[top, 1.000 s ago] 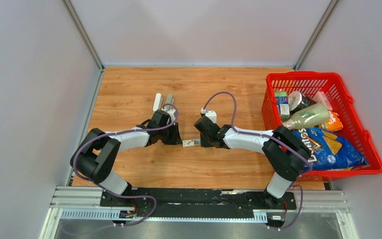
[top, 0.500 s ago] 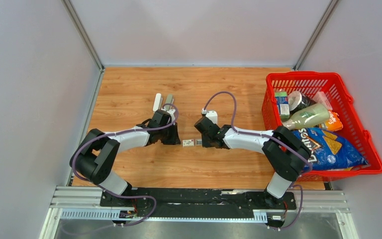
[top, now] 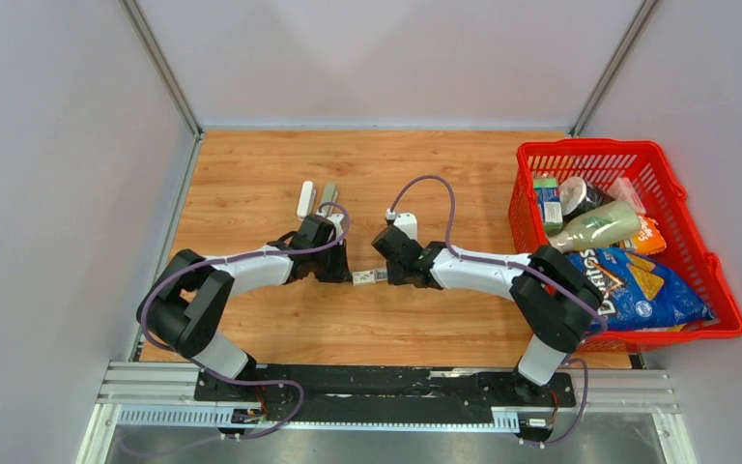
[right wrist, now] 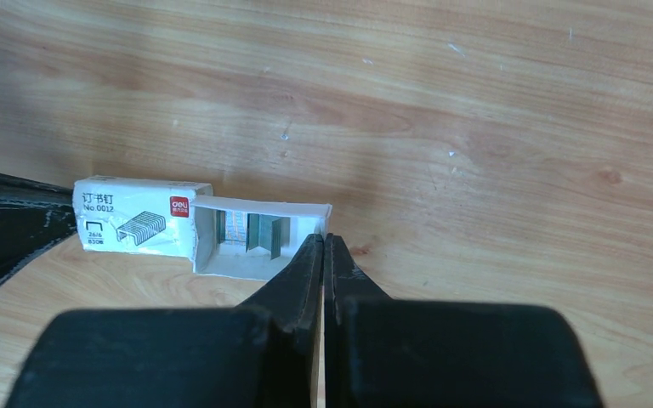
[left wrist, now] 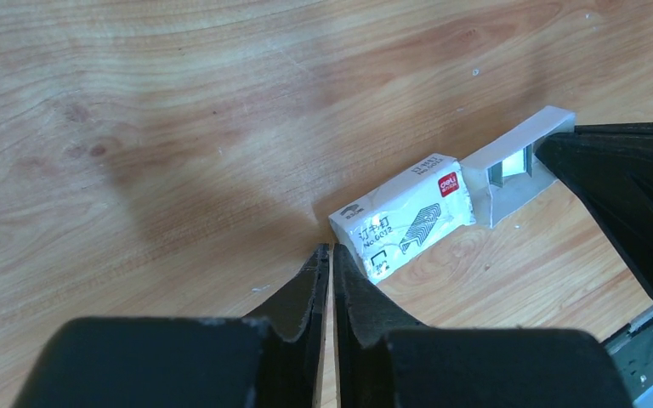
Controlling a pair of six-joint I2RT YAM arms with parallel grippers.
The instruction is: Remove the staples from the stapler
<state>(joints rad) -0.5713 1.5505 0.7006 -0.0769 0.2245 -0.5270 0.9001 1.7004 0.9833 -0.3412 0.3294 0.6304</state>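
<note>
left gripper (left wrist: pixel 331 253) resting nearly clenched, empty, beside staple box (left wrist: pixel 401 217) | right gripper (right wrist: pixel 323 241) holding clenched tips at slid-out tray (right wrist: pixel 255 205) corner | staples (right wrist: pixel 264 235) showing inside

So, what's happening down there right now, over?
Left gripper shut at box end. Right gripper shut at slid-out tray. Staples sit in tray. Nothing blocking.

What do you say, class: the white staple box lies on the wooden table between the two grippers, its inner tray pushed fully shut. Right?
One slip: the inner tray is slid partly out, staples showing inside, as the right wrist view shows. The white staple box does lie on the wooden table between the left gripper and right gripper.
</note>
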